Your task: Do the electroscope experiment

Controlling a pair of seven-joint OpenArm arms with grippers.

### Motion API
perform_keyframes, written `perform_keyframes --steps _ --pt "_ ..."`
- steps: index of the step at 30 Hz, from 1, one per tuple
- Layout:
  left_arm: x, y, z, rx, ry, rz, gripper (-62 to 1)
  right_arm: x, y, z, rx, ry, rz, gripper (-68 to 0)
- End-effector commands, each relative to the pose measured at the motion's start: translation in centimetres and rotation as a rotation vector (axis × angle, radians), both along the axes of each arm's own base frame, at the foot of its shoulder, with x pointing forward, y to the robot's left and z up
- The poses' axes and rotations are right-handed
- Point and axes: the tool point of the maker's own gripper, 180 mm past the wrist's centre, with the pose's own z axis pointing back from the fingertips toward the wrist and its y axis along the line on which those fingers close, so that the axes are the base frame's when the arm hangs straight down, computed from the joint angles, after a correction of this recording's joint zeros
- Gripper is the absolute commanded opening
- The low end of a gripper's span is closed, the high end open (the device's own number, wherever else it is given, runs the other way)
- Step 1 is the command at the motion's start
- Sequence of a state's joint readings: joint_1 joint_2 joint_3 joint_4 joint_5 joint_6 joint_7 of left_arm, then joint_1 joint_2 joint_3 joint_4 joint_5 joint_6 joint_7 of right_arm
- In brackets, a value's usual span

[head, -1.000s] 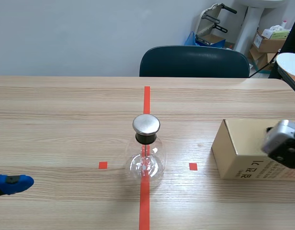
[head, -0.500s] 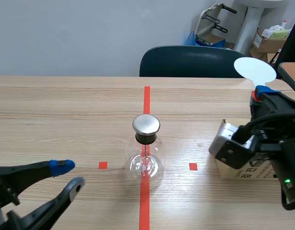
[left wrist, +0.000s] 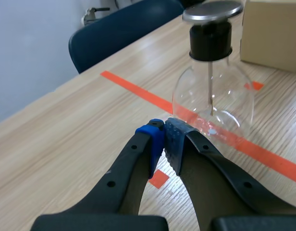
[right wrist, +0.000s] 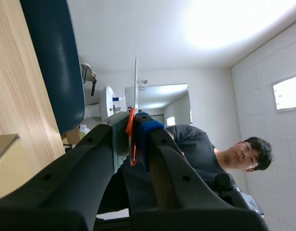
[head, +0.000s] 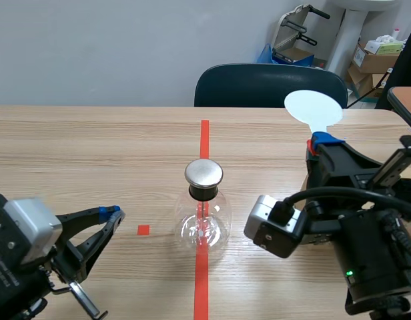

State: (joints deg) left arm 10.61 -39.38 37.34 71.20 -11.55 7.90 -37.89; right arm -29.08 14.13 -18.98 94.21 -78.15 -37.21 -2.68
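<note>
My scene camera looks from the robot's side across the table point(head: 92, 147) toward the blue chair point(head: 271, 85). My left wrist camera sits low, close to the flask point(left wrist: 213, 96), shared with the scene view. My right wrist camera tilts upward past that chair to the ceiling point(right wrist: 210, 29)

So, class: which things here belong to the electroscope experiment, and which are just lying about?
Belong: electroscope flask; white disc paddle, held in the right gripper.
Lying about: cardboard box beside the flask; dark chair; cartons in the far corner.
</note>
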Motion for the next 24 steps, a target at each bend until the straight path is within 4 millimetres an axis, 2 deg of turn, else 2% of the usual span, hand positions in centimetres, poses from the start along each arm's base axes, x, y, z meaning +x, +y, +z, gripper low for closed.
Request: perform_keyframes --steps 1,7,13,24 --pt "0.2 -0.7 0.3 -0.013 -0.021 -0.01 -56.9 0.6 -0.3 0.5 -0.003 -0.026 -0.011 -65.6" --pt "0.6 -1.5 -1.7 0.03 -0.016 -0.033 -56.9 1.2 0.0 -0.9 -0.007 -0.004 -0.037 -65.6" --pt "0.6 -3.0 -2.8 0.078 -0.033 -0.096 -56.9 1.4 0.1 -2.6 -0.031 0.025 -0.048 -65.6" --pt "0.1 -4.8 -3.6 0.121 -0.049 -0.174 -56.9 1.4 0.4 -2.8 -0.035 0.026 -0.033 -65.6"
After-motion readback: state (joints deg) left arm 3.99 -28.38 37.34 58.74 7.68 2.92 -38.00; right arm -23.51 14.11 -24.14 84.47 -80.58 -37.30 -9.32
